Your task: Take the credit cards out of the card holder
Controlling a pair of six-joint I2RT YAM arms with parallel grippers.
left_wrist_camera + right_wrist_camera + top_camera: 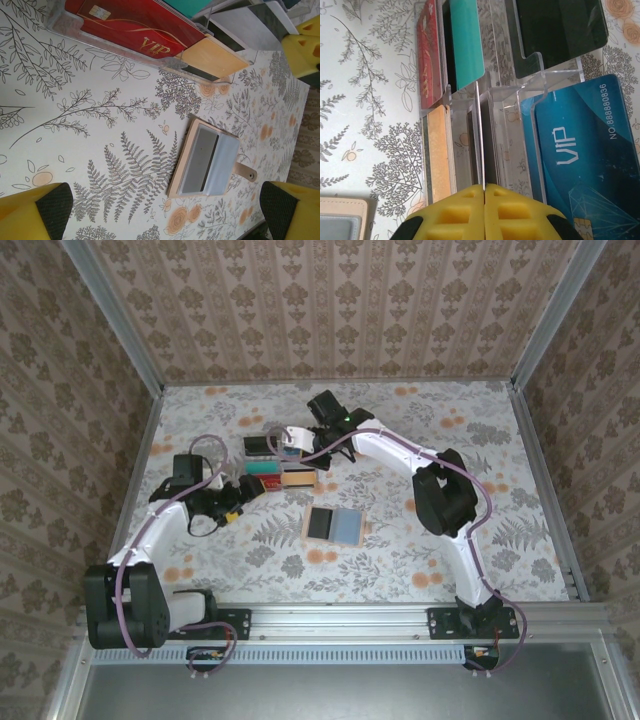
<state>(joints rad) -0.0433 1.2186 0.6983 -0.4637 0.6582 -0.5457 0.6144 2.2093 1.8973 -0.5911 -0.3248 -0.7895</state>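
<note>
From above, the card holder [335, 525] lies open and flat in the middle of the counter [450, 440]. The right gripper [297, 445] is far back, by the credit cards [268, 480].

The left wrist view shows the left gripper [165, 212] spread wide to the left of the card holder [207, 160]. The holder is tan outside and blue-grey inside, and it looks empty.

In the right wrist view, the right gripper [484, 205] is pressed together. I think it is pinching a thin grey card [479, 135], seen from its edge. The card sits over a slot in the clear stand [540, 80]. It is best to keep the card straight and let go gently, so the other cards do not tip.
</note>
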